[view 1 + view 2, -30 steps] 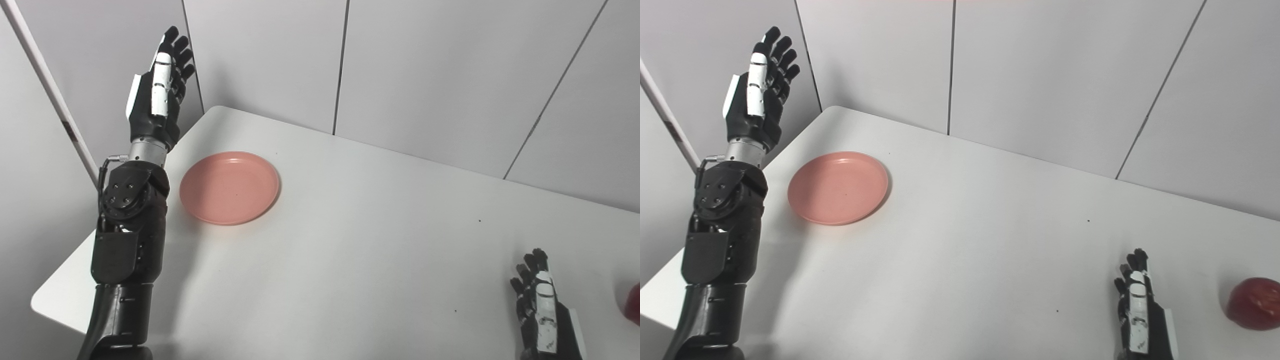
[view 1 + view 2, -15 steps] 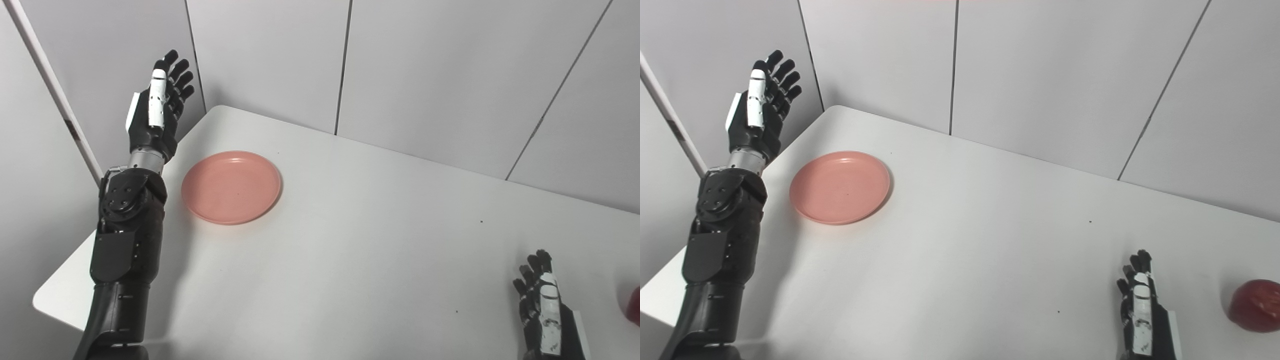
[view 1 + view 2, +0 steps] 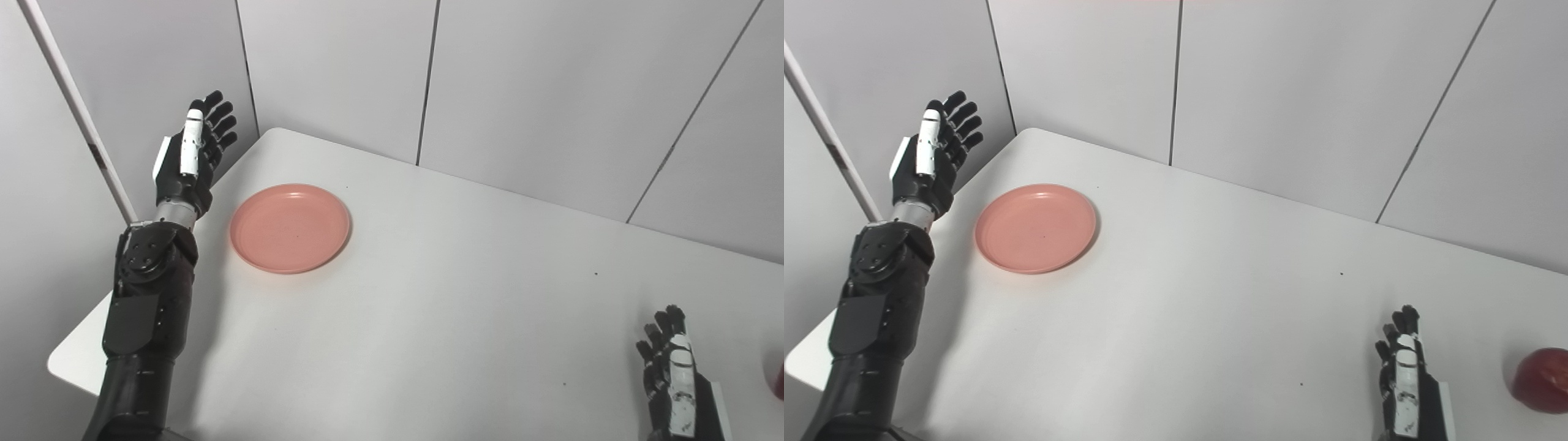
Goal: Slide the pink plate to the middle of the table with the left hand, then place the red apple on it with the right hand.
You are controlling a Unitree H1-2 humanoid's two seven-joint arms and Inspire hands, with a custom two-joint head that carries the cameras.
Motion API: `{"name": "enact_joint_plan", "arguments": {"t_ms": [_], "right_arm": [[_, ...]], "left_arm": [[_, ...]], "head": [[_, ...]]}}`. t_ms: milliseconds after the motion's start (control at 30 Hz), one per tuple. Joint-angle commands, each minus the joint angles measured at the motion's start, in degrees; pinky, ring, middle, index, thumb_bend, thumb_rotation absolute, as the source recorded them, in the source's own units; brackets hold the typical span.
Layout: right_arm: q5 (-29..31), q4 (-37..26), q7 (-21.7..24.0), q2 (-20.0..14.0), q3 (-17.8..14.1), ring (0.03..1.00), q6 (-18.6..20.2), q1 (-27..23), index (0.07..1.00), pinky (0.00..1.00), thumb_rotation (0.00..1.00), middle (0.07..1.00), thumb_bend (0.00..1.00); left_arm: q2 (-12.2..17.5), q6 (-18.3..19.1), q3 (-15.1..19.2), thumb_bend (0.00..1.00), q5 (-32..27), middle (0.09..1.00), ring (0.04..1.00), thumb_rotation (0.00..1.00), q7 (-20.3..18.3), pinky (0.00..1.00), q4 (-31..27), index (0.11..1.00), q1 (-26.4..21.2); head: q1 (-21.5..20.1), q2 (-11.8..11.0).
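Currently our left hand [image 3: 187, 162] hangs spread and empty above and to the left of the round pink plastic plate [image 3: 290, 228]; our right hand [image 3: 1409, 386], unclenched, waits beside the shiny red apple [image 3: 1540, 380] at three o'clock. A high push could pass over the plate.

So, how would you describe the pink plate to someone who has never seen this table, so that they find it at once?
Start from the white table and go to its far left corner, near the raised left robot hand. There lies the pink plate, flat, round and empty. It is the only pink, shallow thing; the red apple is round like a ball and sits far off, beside the right robot hand.
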Motion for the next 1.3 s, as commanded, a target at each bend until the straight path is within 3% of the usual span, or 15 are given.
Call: {"name": "enact_joint_plan", "arguments": {"t_ms": [0, 700, 1267], "right_arm": [[0.19, -2.25, 0.06, -0.08, -0.25, 1.000, -0.16, -1.19, 1.000, 1.00, 1.00, 1.000, 0.16], [1.03, -2.80, 0.23, -0.41, -0.66, 1.000, 0.38, -1.23, 1.000, 1.00, 1.00, 1.000, 0.15], [1.27, -3.41, 0.20, -0.80, -0.59, 1.000, 0.77, -1.01, 1.000, 1.00, 1.00, 1.000, 0.13]], "left_arm": [[1.89, -2.12, 0.50, 0.33, 0.11, 0.902, 0.909, 1.00, 0.02, 0.91, -1.15, 0.871, -1.12], [1.02, -3.76, 0.96, 0.31, -0.28, 0.895, 0.901, 1.00, 0.84, 0.90, 4.07, 0.874, -0.37], [0.72, -4.60, 0.39, 0.30, -0.95, 0.893, 0.904, 1.00, -0.81, 0.91, 8.56, 0.876, 0.10]], "head": [[0.11, 0.10], [0.76, 0.42], [0.98, 1.16]]}}
